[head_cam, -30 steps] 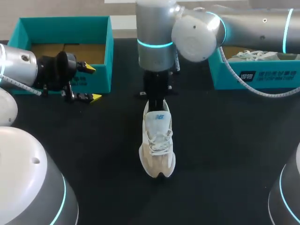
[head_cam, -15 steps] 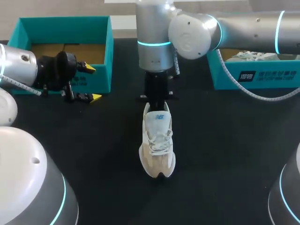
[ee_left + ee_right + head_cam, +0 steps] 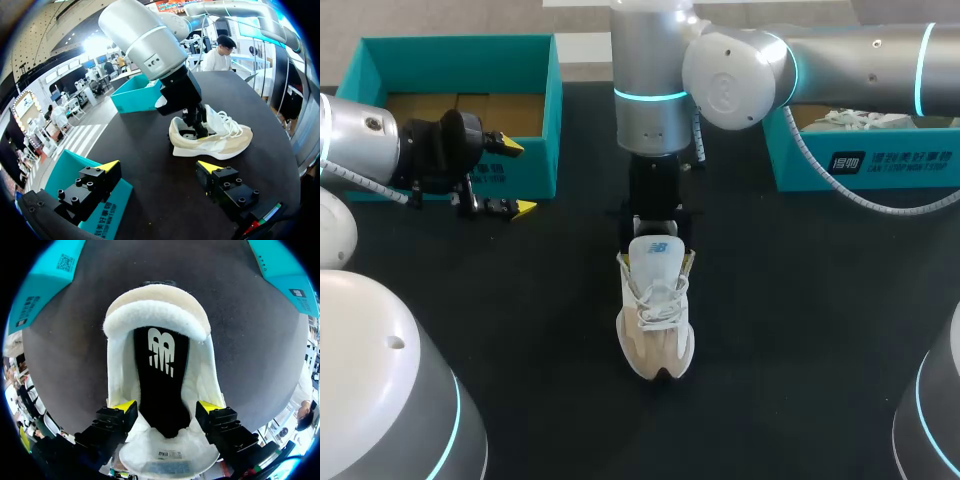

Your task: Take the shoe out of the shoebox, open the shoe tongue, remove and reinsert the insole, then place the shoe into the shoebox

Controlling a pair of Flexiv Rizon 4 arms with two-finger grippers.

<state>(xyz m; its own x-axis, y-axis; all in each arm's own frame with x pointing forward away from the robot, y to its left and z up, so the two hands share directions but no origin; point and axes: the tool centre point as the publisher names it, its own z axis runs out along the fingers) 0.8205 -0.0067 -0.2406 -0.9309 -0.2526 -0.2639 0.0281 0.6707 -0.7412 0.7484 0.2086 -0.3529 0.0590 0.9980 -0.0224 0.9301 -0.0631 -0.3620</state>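
A white and beige shoe point(image 3: 657, 325) lies on the black table's middle, toe toward the front edge. My right gripper point(image 3: 656, 260) hangs straight over its opening, open, a yellow tip on each side of the raised white tongue point(image 3: 657, 248). The right wrist view looks down into the shoe point(image 3: 155, 315): the black insole point(image 3: 161, 380) lies inside, and the tongue point(image 3: 167, 457) sits just under my right gripper point(image 3: 167, 406). My left gripper point(image 3: 518, 177) is open and holds nothing, in front of the left teal shoebox point(image 3: 455, 45). From the left gripper point(image 3: 160, 166) the shoe point(image 3: 215, 142) is seen side-on.
A second teal box point(image 3: 865, 165) at the back right holds another white shoe point(image 3: 860, 118). The left box shows a brown cardboard floor point(image 3: 430, 110). My right arm's thick upright link point(image 3: 650, 90) stands over the table's back middle.
The right gripper's fingers have gone from shut behind the tongue to spread apart. The tongue now stands broader and more upright. The left arm has not moved.
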